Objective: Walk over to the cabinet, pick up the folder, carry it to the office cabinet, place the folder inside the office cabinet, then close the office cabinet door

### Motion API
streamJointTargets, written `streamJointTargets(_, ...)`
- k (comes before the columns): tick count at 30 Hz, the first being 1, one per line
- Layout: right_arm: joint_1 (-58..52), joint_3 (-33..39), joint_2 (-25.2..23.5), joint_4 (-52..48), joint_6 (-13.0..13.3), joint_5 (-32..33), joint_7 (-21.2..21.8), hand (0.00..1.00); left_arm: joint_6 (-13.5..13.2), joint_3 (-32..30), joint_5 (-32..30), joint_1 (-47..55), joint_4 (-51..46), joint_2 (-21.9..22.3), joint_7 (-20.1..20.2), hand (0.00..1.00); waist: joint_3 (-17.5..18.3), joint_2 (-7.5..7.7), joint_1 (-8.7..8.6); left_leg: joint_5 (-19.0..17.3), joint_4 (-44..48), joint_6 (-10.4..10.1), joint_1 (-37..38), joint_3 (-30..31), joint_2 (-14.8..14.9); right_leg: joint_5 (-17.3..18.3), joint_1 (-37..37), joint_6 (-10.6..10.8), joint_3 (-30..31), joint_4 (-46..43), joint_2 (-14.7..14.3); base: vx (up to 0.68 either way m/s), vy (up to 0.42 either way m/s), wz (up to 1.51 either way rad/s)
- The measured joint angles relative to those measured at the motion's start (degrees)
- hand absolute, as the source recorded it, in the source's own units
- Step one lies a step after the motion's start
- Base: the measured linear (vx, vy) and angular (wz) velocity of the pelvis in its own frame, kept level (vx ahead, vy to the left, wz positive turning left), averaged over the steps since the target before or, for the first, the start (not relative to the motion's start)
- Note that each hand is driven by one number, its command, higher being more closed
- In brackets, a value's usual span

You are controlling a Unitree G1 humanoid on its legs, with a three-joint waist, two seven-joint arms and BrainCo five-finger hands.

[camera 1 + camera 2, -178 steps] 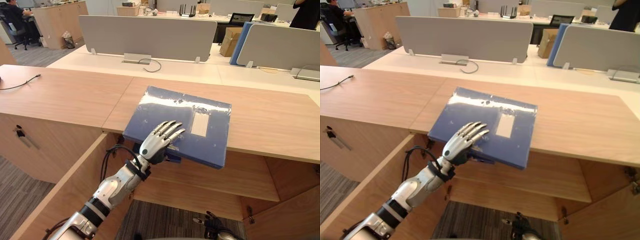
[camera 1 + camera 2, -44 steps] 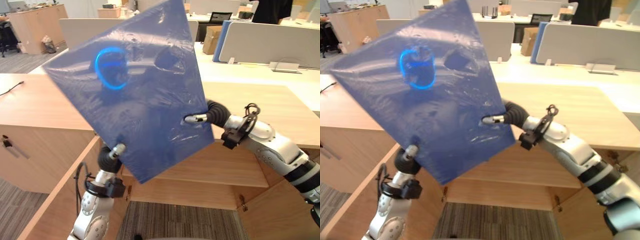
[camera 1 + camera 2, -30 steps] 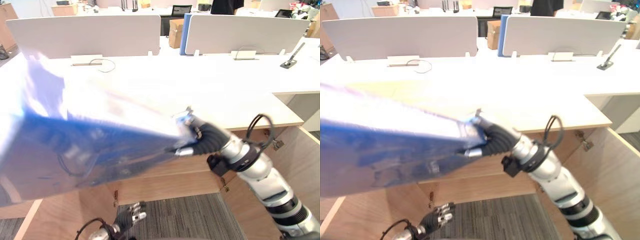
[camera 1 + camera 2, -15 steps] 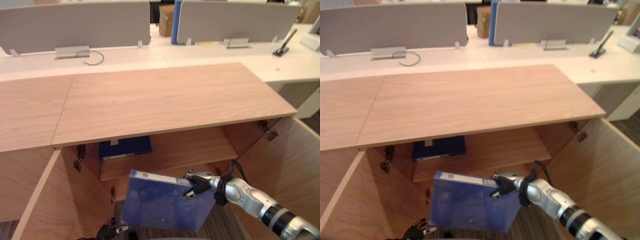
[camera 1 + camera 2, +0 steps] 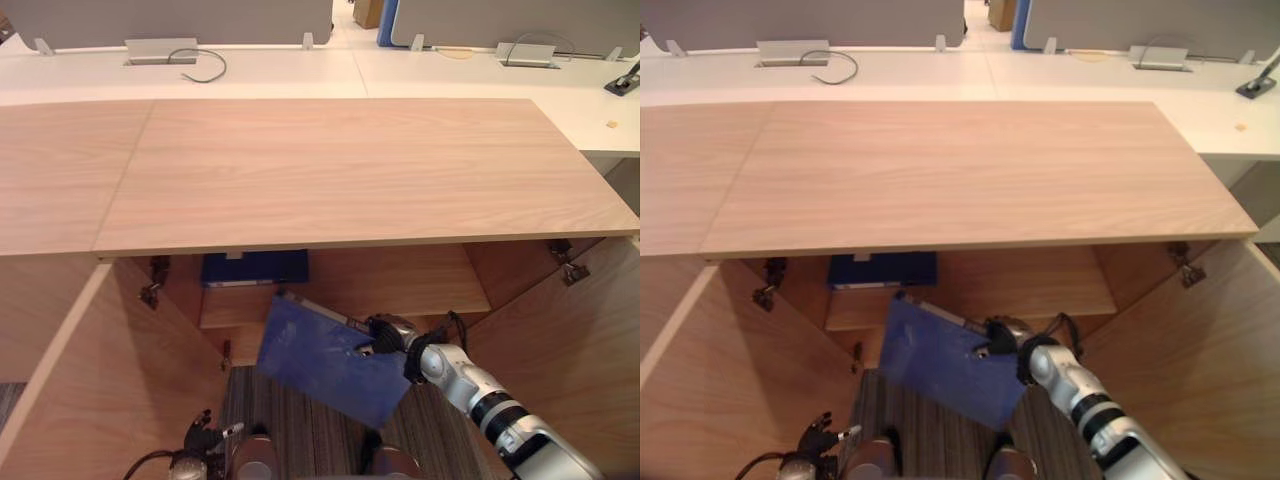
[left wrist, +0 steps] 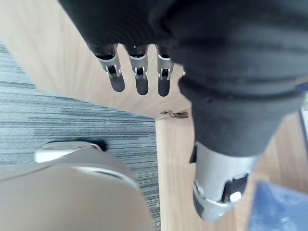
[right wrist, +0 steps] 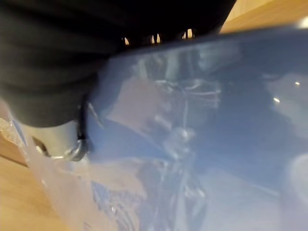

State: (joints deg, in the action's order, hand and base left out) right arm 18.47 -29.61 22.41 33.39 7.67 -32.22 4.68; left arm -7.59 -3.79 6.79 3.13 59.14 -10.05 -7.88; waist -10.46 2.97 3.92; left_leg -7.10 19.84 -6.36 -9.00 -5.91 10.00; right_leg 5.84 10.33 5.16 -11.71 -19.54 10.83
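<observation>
Right hand (image 5: 386, 334) gripping folder (image 5: 320, 362) edge (tilted), near shelf (image 5: 400, 285) front edge

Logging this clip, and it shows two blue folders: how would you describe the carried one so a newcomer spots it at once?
Below the long wooden countertop, the open cabinet has a shelf inside. In front of that opening the folder hangs tilted, pinched at one corner by the right hand. The other blue folder lies flat on the shelf, untouched.
</observation>
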Motion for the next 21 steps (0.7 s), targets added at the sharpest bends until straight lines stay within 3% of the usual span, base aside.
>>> streamJointTargets(2,-0.26,1.16,-0.56,-0.21,-0.64,4.51,-0.37,1.0,0.02,-1.47,-0.06,-0.67,-0.01,0.58,-1.04,0.0,-0.26,-0.11,-0.03,0.25,-0.43,-1.39,-0.03,0.19,1.01,0.59,0.33,-0.22,-0.67,-1.12,-0.75,0.11,-0.113,0.0)
streamJointTargets(5,-0.98,4.21,-0.54,-2.47,-1.22,9.91,-0.5,1.0,0.01,-2.42,-0.24,-2.38,-0.18,1.45,-2.03,0.0,-1.44,-0.18,-0.63,0.32,0.19,-1.56,-1.2,0.96,0.76,1.43,1.45,-0.26,-2.38,-3.82,0.2,0.11,-0.046,0.22)
streamJointTargets(6,-1.57,7.48,-0.67,-4.78,-1.25,15.26,-0.6,1.0,0.0,-2.44,-0.57,-4.11,-0.34,2.38,-2.4,0.0,-2.45,-0.04,-1.51,0.26,1.22,-1.5,-2.92,2.28,-0.34,2.5,2.96,0.04,-3.77,-6.65,1.81,0.02,0.007,0.38)
streamJointTargets(7,-1.6,9.04,-0.76,-5.41,-1.25,18.15,-0.73,1.0,-0.01,-2.45,-0.57,-4.91,-0.52,2.93,-2.5,0.0,-3.22,0.16,-1.58,0.2,1.74,-1.39,-3.38,2.7,-0.98,3.03,3.56,0.1,-3.94,-8.03,2.69,0.01,0.013,0.47)
streamJointTargets(10,-1.37,17.13,-2.44,-7.95,-0.77,35.72,-2.68,1.0,-0.31,-2.74,-0.31,-5.93,-1.94,4.06,-3.18,0.0,-5.76,0.38,-1.52,-1.81,7.3,-0.61,-7.57,3.82,-3.37,6.18,6.87,0.65,-4.04,-14.33,6.16,-0.05,0.02,0.35)
streamJointTargets(15,0.05,25.93,-5.03,-8.99,1.71,55.05,-5.49,1.0,-0.82,-4.88,0.52,-7.52,-3.49,3.57,-5.43,0.0,-9.03,-0.07,-1.57,-6.07,18.0,-0.07,-14.78,6.15,-4.33,9.71,11.11,0.97,-4.19,-21.82,8.71,-0.12,0.042,0.22)
streamJointTargets(17,0.14,29.19,-7.18,-10.16,3.07,67.88,-6.11,1.0,-0.74,-6.88,0.83,-8.01,-4.49,3.74,-6.81,0.0,-10.29,-0.57,-1.52,-8.23,23.67,0.27,-18.55,6.75,-4.38,11.17,13.79,1.21,-3.9,-26.08,9.92,-0.13,0.071,0.12)
streamJointTargets(19,0.35,30.58,-8.79,-12.03,3.4,73.74,-6.61,1.0,-0.71,-8.16,1.03,-8.07,-5.42,4.04,-7.29,0.0,-11.15,-0.89,-1.59,-9.25,26.53,0.55,-20.62,6.85,-4.64,12.03,15.53,1.39,-3.66,-28.68,10.85,-0.09,0.051,0.09)
streamJointTargets(21,1.78,30.72,-10.46,-13.34,3.82,85.02,-6.67,1.0,-0.67,-10.29,2.69,-8.25,-7.08,5.22,-8.36,0.0,-12.36,-1.62,-1.23,-10.5,30.51,0.94,-24.3,6.9,-4.77,12.96,18.91,1.42,-2.91,-32.15,11.67,-0.12,0.073,0.07)
